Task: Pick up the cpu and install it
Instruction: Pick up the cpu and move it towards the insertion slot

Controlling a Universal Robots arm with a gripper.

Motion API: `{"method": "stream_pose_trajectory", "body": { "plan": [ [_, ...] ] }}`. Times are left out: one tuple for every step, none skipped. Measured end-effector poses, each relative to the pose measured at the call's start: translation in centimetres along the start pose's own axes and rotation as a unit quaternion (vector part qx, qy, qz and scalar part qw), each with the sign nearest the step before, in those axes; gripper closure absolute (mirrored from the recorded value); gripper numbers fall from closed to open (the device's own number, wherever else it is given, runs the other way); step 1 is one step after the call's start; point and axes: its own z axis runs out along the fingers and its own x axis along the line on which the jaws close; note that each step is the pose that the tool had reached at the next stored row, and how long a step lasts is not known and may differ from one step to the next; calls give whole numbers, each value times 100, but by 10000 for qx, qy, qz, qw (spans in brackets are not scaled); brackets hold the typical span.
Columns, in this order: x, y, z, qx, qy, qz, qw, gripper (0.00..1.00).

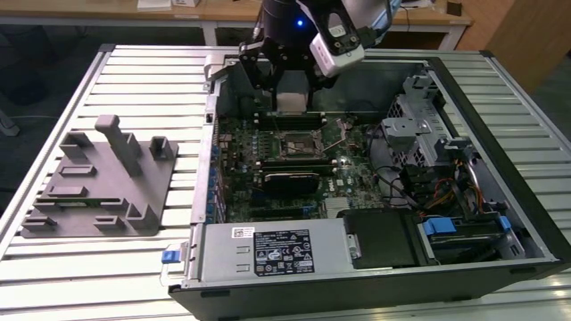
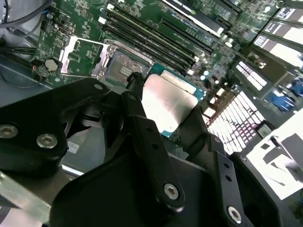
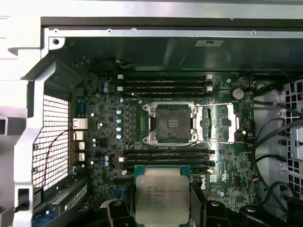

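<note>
Reading the exterior view from its left, I am seeing the grey fixture plate lying on the slatted table, its upright pegs standing. It is well apart from the arm. Just beside it, toward the exterior view's right, the open computer case is lying on its side with the motherboard exposed.

Over the far part of the board the gripper is hanging, and I am noting its black fingers clamped on the cpu, one on each edge. The chip is showing as a pale square between them, held off the board, with the socket lying lower in the exterior view.

In the first wrist view the cpu is facing the camera with its silver lid up and a thin green rim around it. The socket is lying open, its contact bed exposed and its load plate swung over to one side. Rows of memory slots are running between chip and socket in that picture.

In the second wrist view the gripper is gripping the cpu at a tilt to the camera, a finger pressing on each side.

At the exterior view's right, the metal drive cage and loose cables are sitting inside the case.
</note>
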Motion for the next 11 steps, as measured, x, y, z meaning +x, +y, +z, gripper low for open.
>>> {"method": "stream_pose_trajectory", "body": {
  "plan": [
    [-9,8,19,0,1,0,10000,45],
    [-15,20,37,0,2,0,10000,45],
    [-20,37,56,1,3,1,10000,45],
    [-24,55,76,0,3,1,10000,45],
    [-27,73,95,0,4,0,10000,45],
    [-32,91,114,0,5,0,10000,45],
    [-39,109,134,0,5,0,10000,45],
    [-48,124,154,0,6,0,10000,45],
    [-56,140,173,0,7,0,10000,45],
    [-64,154,192,0,8,0,10000,45],
    [-72,169,211,0,10,0,10000,45]
  ]
}}
